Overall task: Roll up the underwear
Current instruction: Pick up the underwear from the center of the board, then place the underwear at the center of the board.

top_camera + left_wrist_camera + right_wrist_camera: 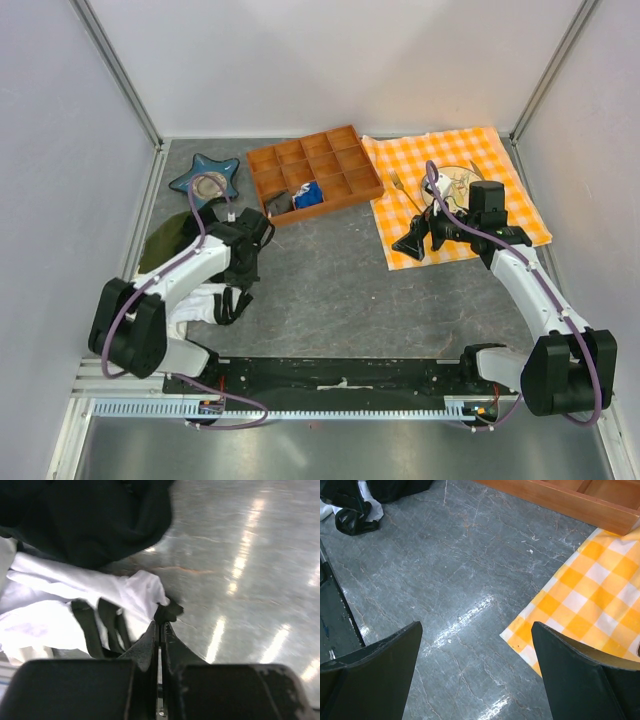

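Observation:
The underwear (pixel 193 303), white with black trim, lies crumpled at the left of the table, near the left arm's base. My left gripper (pixel 236 306) points down at its right edge. In the left wrist view the white fabric (pixel 75 605) spreads to the left, and the left gripper (pixel 161 623) is shut with a black trim corner pinched at its tips. The right gripper (pixel 412 245) hangs open over the near left corner of the checked cloth (pixel 455 190). Nothing is between the jaws of the right gripper (pixel 476 626), and the underwear (pixel 369 506) shows far off at the upper left.
A black clothing heap (pixel 90 520) lies just beyond the underwear. An olive-green cloth (pixel 160 240) sits at the left wall, with a blue star-shaped dish (pixel 205 175) behind it. A wooden compartment tray (pixel 315 170) stands at the back centre. A plate and fork rest on the checked cloth.

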Available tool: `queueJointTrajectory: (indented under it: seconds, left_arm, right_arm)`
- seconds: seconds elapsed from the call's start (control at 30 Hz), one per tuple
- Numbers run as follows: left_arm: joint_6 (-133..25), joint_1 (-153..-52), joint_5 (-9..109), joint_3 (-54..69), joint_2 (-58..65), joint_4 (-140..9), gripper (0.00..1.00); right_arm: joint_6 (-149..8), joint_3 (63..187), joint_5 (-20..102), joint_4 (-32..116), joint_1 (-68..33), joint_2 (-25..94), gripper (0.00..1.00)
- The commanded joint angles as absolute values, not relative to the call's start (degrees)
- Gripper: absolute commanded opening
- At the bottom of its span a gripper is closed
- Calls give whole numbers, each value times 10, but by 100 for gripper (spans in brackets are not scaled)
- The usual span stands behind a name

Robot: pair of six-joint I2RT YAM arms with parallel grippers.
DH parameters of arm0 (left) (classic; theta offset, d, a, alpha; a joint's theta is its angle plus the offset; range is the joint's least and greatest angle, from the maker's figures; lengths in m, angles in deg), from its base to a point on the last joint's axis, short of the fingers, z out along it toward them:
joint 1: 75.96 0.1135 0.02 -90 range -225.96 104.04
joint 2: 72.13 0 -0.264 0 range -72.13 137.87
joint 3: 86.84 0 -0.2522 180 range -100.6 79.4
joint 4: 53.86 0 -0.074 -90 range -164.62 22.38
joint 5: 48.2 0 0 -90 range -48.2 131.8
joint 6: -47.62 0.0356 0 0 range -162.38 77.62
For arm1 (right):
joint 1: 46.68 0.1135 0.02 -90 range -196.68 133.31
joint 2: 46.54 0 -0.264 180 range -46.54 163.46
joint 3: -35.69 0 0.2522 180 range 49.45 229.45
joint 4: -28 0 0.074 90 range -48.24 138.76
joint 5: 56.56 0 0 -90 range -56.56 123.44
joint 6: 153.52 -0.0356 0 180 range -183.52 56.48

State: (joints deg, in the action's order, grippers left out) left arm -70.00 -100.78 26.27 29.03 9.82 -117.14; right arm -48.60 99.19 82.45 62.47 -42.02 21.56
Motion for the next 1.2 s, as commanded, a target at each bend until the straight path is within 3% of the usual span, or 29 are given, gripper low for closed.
queueJointTrajectory:
  seconds: [0.0, 0.27, 0.5, 0.57, 0.67, 0.9, 0.97, 1.07, 1.17]
  left_arm:
    - [-699, -1040, 357, 232, -13, -1186, 2]
    - [-694, -1172, 550, 52, -6, -1202, 2]
    - [-690, -1276, 567, -236, 121, -1192, 2]
    - [-685, -1277, 561, -254, 134, -1183, 2]
    - [-691, -1267, 528, -209, 119, -1154, 2]
    - [-746, -1106, 610, 203, 40, -968, 2]
    - [-746, -1063, 616, 264, 49, -932, 2]
    - [-758, -1031, 618, 336, 48, -906, 11]
    - [-766, -1029, 568, 362, -13, -905, 34]
  right_arm:
    - [-464, 1017, 839, 626, -419, 216, 98]
    - [-448, 1017, 851, 633, -414, 212, 98]
    - [-423, 1018, 869, 648, -414, 204, 98]
    - [-417, 1018, 871, 652, -414, 201, 98]
    - [-415, 1017, 866, 655, -414, 200, 98]
    - [-398, 1018, 849, 665, -412, 212, 98]
    - [-368, 1023, 851, 698, -404, 218, 98]
    - [-302, 1021, 866, 735, -383, 229, 98]
    - [-191, 1023, 887, 812, -343, 248, 98]
